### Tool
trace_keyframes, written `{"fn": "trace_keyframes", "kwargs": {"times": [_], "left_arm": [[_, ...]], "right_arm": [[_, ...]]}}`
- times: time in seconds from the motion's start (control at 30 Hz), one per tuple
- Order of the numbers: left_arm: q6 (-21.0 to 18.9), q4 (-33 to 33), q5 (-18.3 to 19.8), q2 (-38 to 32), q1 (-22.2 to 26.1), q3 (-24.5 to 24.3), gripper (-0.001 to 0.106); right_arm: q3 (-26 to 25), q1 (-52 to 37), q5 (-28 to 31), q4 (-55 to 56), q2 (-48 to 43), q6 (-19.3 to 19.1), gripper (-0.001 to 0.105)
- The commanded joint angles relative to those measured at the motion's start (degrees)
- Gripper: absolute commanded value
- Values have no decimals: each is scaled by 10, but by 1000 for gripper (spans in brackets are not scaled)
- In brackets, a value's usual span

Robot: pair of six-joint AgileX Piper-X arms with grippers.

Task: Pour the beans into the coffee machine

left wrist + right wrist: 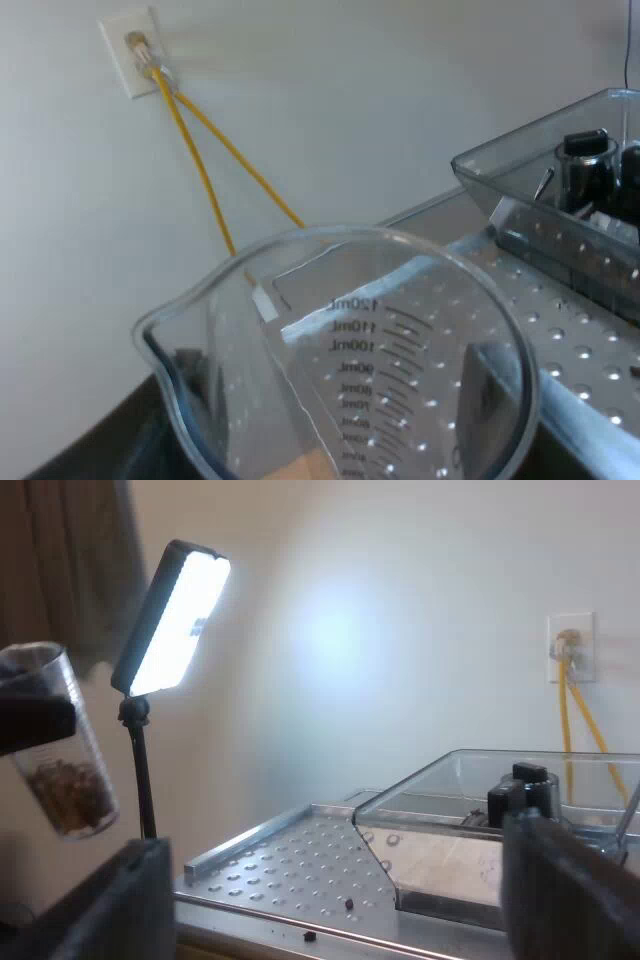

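Observation:
The clear measuring glass (345, 330) with printed ml marks sits right before the left wrist camera, and my left gripper (335, 405) is shut on it, dark fingers (487, 392) showing through its walls. It hangs beside the espresso machine's perforated metal top (560, 340), a little away from the clear bean hopper (545, 150). In the right wrist view the glass (62, 745) hangs slightly tilted off the machine's edge, with brown beans (68, 785) in its lower part. My right gripper (350, 905) is open with nothing in it, facing the hopper (500, 805) over the machine top (290, 865).
Two loose beans (347, 904) lie on the machine top near its edge. A lit light panel on a thin stand (170, 620) rises beyond the machine. A wall socket with yellow cables (135, 50) is on the wall behind.

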Motion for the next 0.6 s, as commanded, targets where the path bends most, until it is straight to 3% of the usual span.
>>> {"fn": "trace_keyframes", "kwargs": {"times": [0.03,0.13,0.27,0.53,0.6], "left_arm": [[-1,20,0,23,-2,-30,52],[-1,28,0,50,-2,-54,50],[-1,28,0,90,-2,-88,37],[6,28,-2,146,-27,-145,37],[26,29,-27,170,-52,-169,37]], "right_arm": [[-7,2,0,-11,-5,-9,73],[-7,2,0,-11,-5,-9,73],[-7,2,0,-11,-5,-9,73],[-7,2,0,-11,-5,-9,73],[-7,2,0,-11,-5,-9,73]]}}
